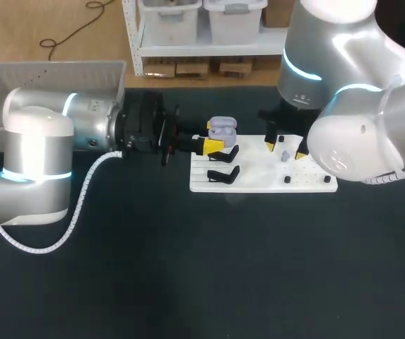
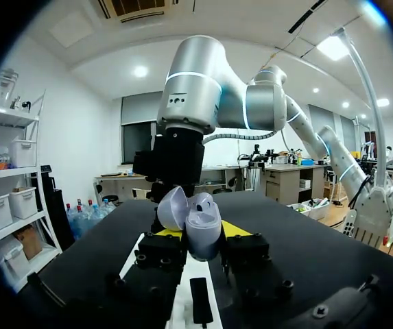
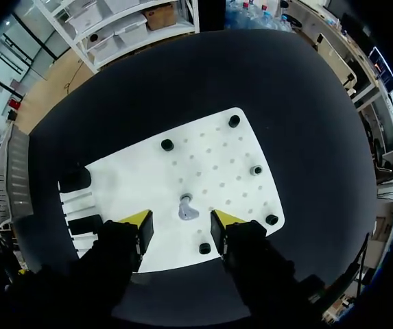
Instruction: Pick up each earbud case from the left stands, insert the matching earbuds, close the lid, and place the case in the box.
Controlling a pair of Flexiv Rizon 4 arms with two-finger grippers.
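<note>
Directly under right hand (image 3: pixel 181 221), fingers spread, earbud (image 3: pixel 188 208) lies on white board (image 1: pixel 259 181) between tips; right arm nearer. Left hand (image 1: pixel 214 145) grips open case (image 1: pixel 222 128) nearby.

I can read no text, label, number or sign in any of my three views.
</note>
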